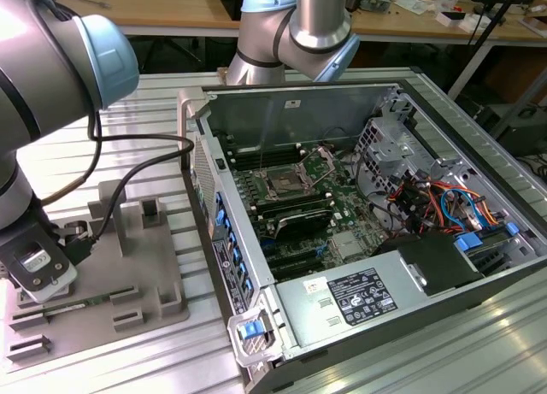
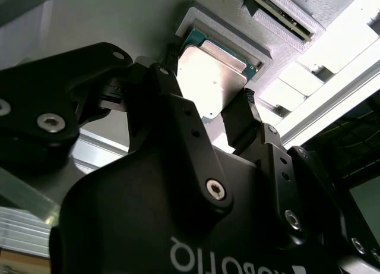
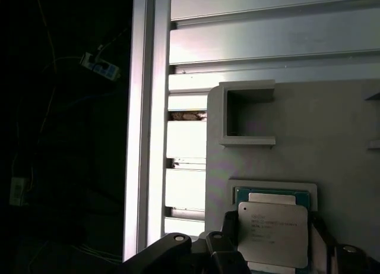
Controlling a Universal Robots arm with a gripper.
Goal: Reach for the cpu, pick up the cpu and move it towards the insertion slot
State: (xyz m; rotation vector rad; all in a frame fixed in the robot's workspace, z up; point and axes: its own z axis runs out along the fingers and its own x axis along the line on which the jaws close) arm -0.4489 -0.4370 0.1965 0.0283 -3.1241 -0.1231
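In the second wrist view my gripper [image 2: 208,82] covers one edge of the cpu [image 2: 221,61]. The first wrist view's border cuts off the fixture plate [image 3: 332,137]. In the exterior view, at eight o'clock from the insertion slot [image 1: 282,185], my wrist [image 1: 38,266] hides part of that plate.

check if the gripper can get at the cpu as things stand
likely yes: the gripper is already closed on the cpu at its nest on the fixture plate
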